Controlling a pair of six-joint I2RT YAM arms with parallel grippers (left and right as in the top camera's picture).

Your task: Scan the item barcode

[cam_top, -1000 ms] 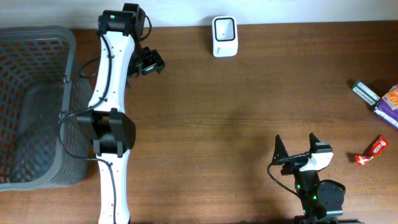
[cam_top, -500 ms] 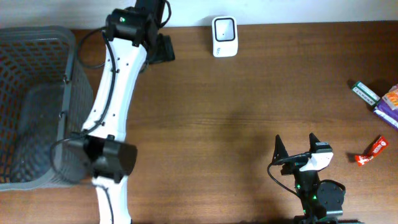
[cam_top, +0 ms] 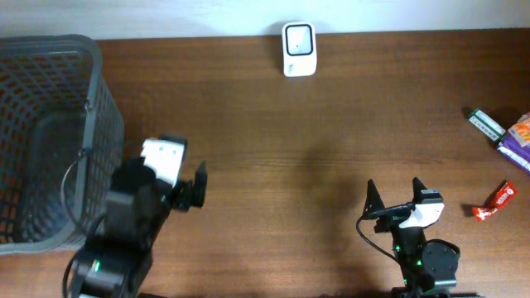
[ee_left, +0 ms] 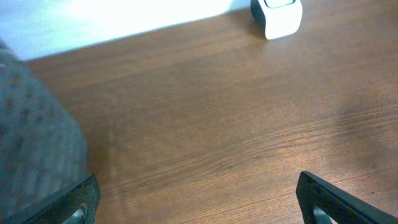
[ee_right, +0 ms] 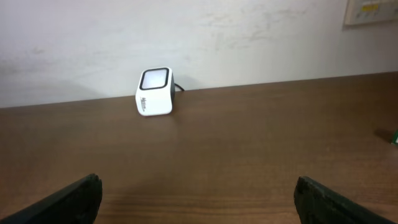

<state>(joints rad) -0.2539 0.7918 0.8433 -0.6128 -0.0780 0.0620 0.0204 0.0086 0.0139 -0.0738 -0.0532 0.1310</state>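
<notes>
The right pincer (cam_top: pixel 394 199), jaws spread to their widest and empty, sits near-side and right of the scanner (cam_top: pixel 298 48). The left pincer (cam_top: pixel 190 190), equally wide and holding nothing, sits near-side and left of the scanner, beside the basket (cam_top: pixel 103 108). Candidate items lie on the surface (cam_top: pixel 290 149) far right of the scanner: a red packet (cam_top: pixel 495 201), a green-black pack (cam_top: pixel 486 124) and a purple packet (cam_top: pixel 520 136). The red packet, its long axis diagonal, lies to the right of the right pincer, so the right arm is judged much the nearer.
</notes>
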